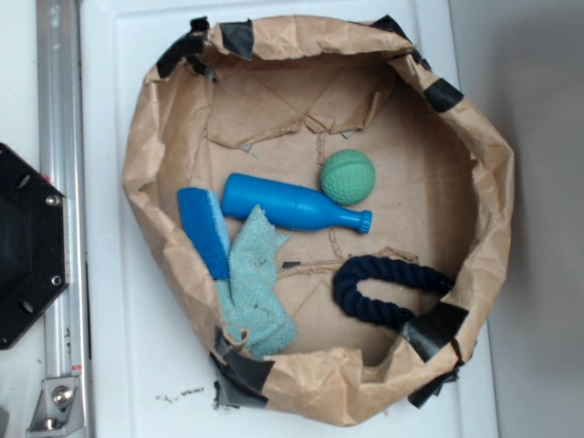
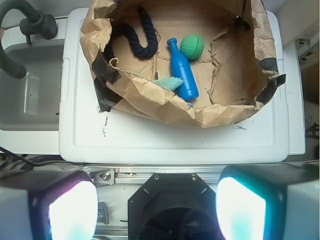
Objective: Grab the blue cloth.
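Gripper (image 2: 157, 210) status: both fingers appear at the bottom corners of the wrist view, spread wide apart, with nothing between them. It is positioned above the black base plate (image 2: 172, 197), outside the paper bin (image 1: 146, 155), and is not visible in the exterior view.

Target location: the blue cloth (image 1: 255, 292) lies on the floor of the bin, against the paper wall at the taped corner. It touches the flat blue pad (image 1: 204, 230) along one side, and its upper tip meets the blue bottle (image 1: 292, 208). The dark rope (image 1: 383, 290) and the green ball (image 1: 348, 176) lie apart from it.

Orientation: the cloth's long axis runs from the bottle down toward the taped rim, roughly parallel to the pad.

Approach relation: in the wrist view, only a small corner of the cloth (image 2: 169, 83) shows above the bin's near wall, ahead of the gripper and close to its centreline. The near wall stands between gripper and cloth. The coming move likely requires travel forward over that wall, then a descent just inside it, keeping clear of the bottle and pad.
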Available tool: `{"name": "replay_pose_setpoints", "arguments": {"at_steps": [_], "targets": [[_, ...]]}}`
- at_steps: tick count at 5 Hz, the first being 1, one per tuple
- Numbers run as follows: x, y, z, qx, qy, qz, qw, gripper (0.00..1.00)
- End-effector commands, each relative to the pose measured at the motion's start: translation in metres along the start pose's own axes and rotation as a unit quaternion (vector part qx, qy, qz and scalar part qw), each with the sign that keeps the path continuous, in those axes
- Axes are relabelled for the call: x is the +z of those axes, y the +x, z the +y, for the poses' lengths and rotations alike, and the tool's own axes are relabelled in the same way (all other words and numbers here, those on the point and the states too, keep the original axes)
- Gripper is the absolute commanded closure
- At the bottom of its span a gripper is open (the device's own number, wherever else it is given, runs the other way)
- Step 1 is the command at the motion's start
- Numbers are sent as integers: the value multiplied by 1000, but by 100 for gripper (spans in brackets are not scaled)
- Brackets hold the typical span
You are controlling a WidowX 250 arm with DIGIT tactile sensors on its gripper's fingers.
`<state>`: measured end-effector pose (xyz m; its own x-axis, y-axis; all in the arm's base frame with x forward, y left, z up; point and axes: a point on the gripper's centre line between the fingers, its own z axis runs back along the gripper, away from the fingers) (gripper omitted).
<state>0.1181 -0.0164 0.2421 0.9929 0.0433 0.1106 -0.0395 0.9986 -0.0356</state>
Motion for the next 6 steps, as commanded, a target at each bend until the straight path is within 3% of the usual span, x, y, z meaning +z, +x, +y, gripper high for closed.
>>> {"name": "replay_pose_setpoints", "arguments": {"at_steps": [1,3,4,5,6], "targets": [[0,0,0,0,0,0,1000,0],[-81,90,23,83,-34,52,995,0],[-118,113,30,93,-33,84,992,0],[-152,114,17,74,-33,117,990,0],[-180,94,-5,46,-34,148,987,0]]}}
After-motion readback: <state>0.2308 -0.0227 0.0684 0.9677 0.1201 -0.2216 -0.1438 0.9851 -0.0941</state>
